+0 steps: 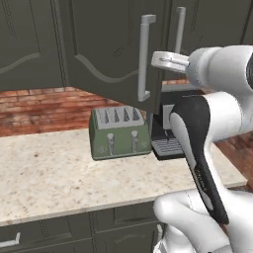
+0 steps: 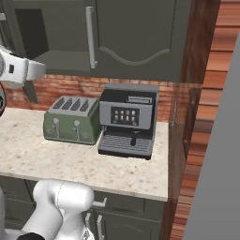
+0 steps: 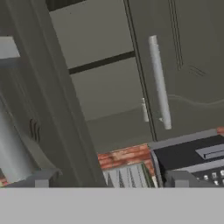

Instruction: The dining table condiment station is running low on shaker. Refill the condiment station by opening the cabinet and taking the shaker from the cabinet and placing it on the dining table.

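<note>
Gripper [image 3: 105, 180] fingers spread wide and empty, just in front of the cabinet [image 1: 106, 42]. Its left door [image 1: 111, 49] is swung open, handle [image 1: 144, 58] beside the hand. Below the cabinet sit a green toaster [image 1: 120, 132] and a coffee machine [image 2: 128, 120].

black coffee machine [image 1: 163, 133]: right part hidden behind the white arm
dark grey-green wall cabinet [image 3: 105, 87]: interior cut off at top edge

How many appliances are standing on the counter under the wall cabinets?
2: a green toaster on the left and a black coffee machine right beside it. The arm hides part of the counter.
</note>
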Controlling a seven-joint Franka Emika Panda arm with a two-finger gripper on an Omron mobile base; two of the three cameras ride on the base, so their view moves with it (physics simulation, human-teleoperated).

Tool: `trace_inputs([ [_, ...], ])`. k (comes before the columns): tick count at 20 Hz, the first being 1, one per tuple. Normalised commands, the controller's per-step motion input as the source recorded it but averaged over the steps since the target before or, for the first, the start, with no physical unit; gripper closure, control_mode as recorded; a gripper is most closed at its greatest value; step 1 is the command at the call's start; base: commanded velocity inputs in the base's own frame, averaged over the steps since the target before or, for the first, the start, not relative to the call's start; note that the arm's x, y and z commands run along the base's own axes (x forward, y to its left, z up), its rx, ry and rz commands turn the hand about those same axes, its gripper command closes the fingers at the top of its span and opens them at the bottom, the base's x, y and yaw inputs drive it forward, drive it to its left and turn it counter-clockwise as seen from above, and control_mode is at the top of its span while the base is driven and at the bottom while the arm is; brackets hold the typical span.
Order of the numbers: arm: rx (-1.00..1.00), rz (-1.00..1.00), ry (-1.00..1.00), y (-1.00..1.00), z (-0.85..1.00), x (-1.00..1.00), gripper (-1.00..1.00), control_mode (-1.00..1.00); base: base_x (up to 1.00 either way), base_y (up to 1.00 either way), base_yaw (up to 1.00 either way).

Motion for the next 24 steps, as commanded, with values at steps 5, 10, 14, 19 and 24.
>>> trace_inputs([
  [5,0.31,0.02,0.16,-0.72,0.03,0.24,-1.00,-1.00,0.00,0.00,0.00],
  [10,0.31,0.17,0.12,-0.12,-0.38,0.69,-1.00,-1.00,0.00,0.00,0.00],
  [14,0.30,0.16,0.11,0.00,-0.40,0.59,-1.00,-1.00,0.00,0.00,0.00],
  [19,0.25,0.10,0.13,0.09,-0.36,0.68,-1.00,-1.00,0.00,0.00,0.00],
  [24,0.16,0.08,0.08,0.43,-0.23,0.53,-1.00,-1.00,0.00,0.00,0.00],
])
